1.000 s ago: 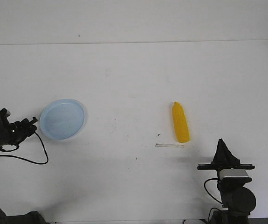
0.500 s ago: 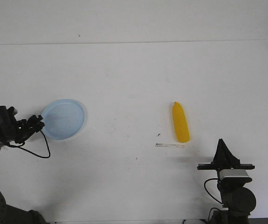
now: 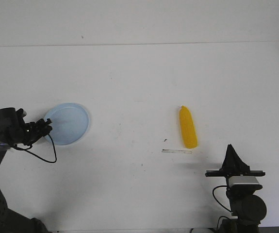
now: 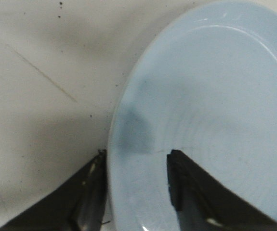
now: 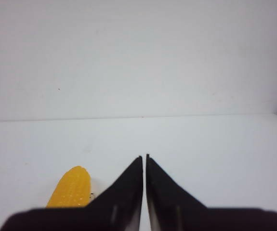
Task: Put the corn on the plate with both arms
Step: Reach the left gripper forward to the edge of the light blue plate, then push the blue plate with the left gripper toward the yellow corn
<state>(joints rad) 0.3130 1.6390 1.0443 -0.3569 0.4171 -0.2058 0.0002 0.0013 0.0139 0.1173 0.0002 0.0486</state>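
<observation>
While corn [image 3: 188, 127] lies on white table [image 3: 139, 73] | left gripper [image 4: 136, 161] spread astride plate [image 4: 210, 110] rim | right gripper [image 5: 144, 161] pressed together

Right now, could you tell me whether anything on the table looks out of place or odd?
Only small things. A thin pale strip lies on the table just in front of the corn, serving no evident purpose. The left gripper has its jaws straddling the plate rim, one inside and one outside. The tabletop carries faint dark specks.
</observation>
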